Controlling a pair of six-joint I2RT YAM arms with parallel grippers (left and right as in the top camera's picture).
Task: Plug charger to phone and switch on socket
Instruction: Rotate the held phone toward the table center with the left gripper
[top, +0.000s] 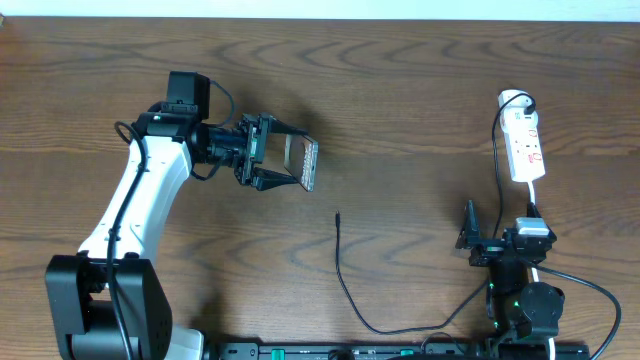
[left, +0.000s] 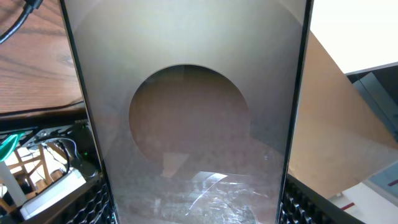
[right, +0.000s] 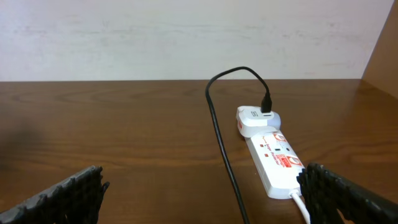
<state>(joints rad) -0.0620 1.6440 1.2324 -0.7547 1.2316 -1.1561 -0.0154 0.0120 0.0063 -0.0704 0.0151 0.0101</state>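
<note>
Overhead, from the left: the left gripper (top: 306, 164) is clamped on the phone (top: 301, 160), fingers pressing its two long edges. The phone seems to stand nearly on end, long axis up and down and leaning a little, with its face turned back toward the wrist (which end carries the port I cannot tell). Just right of it and nearer the robot, the charger (top: 342, 262) lies loose on the table (top: 400, 80), and its connector tip (top: 338, 213) points toward the far edge. Further right, the right gripper (right: 202, 177) gapes wide and holds nothing. Beyond it, the socket (top: 526, 148) lies lengthwise, away from the robot. The likely troubles are two. The phone could slip from an edge-only grip. The small tip could also skid or meet the port crooked, since phone and cable run along different axes.
</note>
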